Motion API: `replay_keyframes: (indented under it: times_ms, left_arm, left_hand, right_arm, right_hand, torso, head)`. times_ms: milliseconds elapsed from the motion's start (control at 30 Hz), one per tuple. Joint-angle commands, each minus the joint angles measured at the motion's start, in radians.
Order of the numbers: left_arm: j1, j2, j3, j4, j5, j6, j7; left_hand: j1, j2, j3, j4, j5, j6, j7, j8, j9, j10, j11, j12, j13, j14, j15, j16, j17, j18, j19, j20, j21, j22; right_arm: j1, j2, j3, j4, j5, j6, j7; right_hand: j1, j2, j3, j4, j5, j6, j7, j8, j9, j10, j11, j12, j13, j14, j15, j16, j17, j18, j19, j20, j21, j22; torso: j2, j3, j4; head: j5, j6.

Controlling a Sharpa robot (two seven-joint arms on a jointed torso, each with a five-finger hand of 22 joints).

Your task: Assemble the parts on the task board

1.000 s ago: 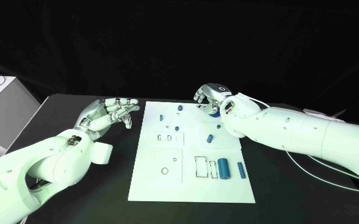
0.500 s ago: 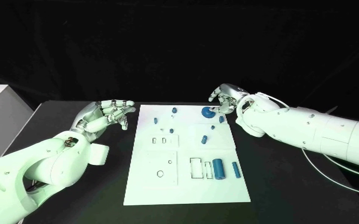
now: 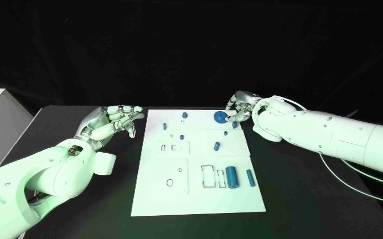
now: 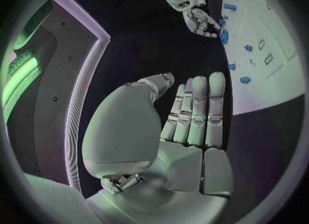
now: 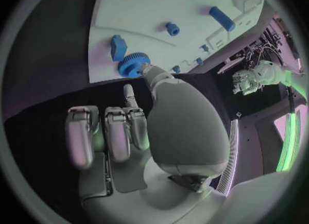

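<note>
Gear partly behind right hand

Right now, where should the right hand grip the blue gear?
By its toothed rim, from above. The gear lies flat at the board's far right edge, so only the rim offers grip. The right hand is beside it, one fingertip at the rim.

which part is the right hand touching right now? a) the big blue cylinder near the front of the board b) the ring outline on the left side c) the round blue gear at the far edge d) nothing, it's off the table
c: the right hand has a fingertip against the round blue gear at the far edge of the task board, and the right wrist view shows the same contact on the gear.
</note>
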Motion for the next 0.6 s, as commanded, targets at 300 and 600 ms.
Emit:
replay_keyframes:
  times_ms: [300, 600]
  left_arm:
    - [-0.001, 0.003, 0.001, 0.001, -0.012, 0.02, 0.003]
    - [-0.001, 0.005, 0.001, 0.0, -0.014, 0.021, 0.001]
  left_hand:
    - [0.0, 0.009, 0.005, -0.001, -0.004, 0.002, -0.005, 0.005, 0.001, -0.002, -0.002, 0.001, 0.001, -0.007, -0.003, 0.003, -0.001, 0.011, -0.007, 0.0, 0.005, 0.001]
    - [0.0, 0.009, 0.005, -0.001, -0.004, 0.002, -0.005, 0.005, 0.001, -0.002, -0.003, 0.002, 0.001, -0.007, -0.004, 0.004, -0.002, 0.011, -0.007, -0.001, 0.006, 0.002]
  right_arm:
    - [0.0, 0.042, 0.0, -0.047, 0.018, 0.042, -0.034]
    - [0.0, 0.068, 0.001, -0.083, 0.025, 0.043, -0.034]
  right_hand:
    - [-0.006, 0.01, -0.018, 0.009, -0.014, -0.011, 0.0, 0.001, 0.001, 0.079, 0.009, 0.005, 0.238, 0.093, 0.01, 0.006, 0.198, -0.019, 0.082, 0.006, 0.01, 0.204]
    - [-0.008, 0.014, -0.022, 0.015, -0.014, -0.012, 0.001, 0.002, 0.001, 0.077, 0.01, 0.003, 0.236, 0.094, 0.011, 0.007, 0.202, -0.02, 0.084, 0.007, 0.015, 0.21]
  torso:
    - [0.009, -0.0001, 0.0083]
    - [0.014, -0.0012, 0.0134]
  head:
    - [-0.003, -0.003]
    - [-0.005, -0.004]
